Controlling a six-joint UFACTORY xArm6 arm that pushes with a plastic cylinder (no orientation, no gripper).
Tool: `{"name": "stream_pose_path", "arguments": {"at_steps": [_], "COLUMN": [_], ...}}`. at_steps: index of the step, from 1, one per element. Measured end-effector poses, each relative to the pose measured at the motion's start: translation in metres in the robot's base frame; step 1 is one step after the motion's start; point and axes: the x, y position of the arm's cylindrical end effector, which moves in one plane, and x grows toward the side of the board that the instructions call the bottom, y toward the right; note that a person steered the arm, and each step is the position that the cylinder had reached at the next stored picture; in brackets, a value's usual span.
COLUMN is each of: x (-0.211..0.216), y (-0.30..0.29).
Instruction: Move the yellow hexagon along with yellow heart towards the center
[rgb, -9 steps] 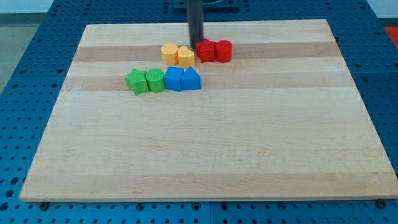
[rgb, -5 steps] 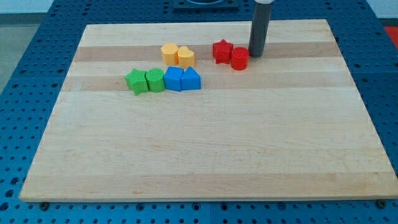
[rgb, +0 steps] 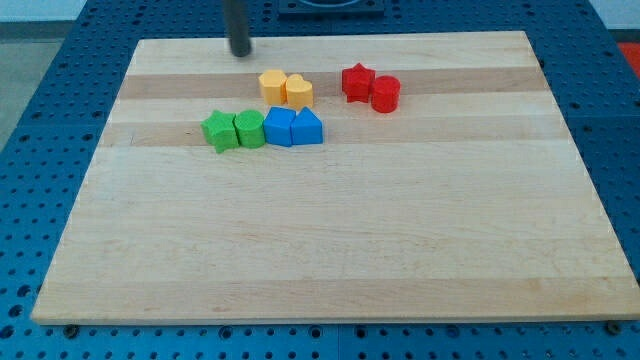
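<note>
Eight blocks sit on the wooden board (rgb: 330, 250), two of each colour, all in its upper half. There are two yellow ones: the yellow hexagon (rgb: 272, 85) and, touching it at its 3 o'clock side, the yellow heart (rgb: 298, 91). There are two red ones: a red star (rgb: 357, 82) and a red cylinder (rgb: 386, 94) touching it at about 4 o'clock. The red pair lies at 3 o'clock from the yellow pair, with a clear gap between them.

Below the yellow pair, four blocks form one touching row. From the view's left these are a green star (rgb: 218, 131), a second green block (rgb: 249, 129) whose shape is hard to make out, a blue block (rgb: 279, 127) and a second blue block (rgb: 308, 128) with a peaked top. The blue pair sits just at 6 o'clock from the yellow heart.

No container is present; the blocks rest directly on the board.

The rod carries nothing and has no jaws to open or close. Its tip (rgb: 241, 53) stands near the board's top edge, at about 11 o'clock from the yellow hexagon, near it but not touching any block.
</note>
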Motion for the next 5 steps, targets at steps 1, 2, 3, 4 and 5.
{"name": "stream_pose_path", "arguments": {"at_steps": [1,2,3,4,5], "x": [0.039,0.061,0.065,0.07,0.071], "y": [-0.044,-0.048,-0.022,0.016,0.054]}}
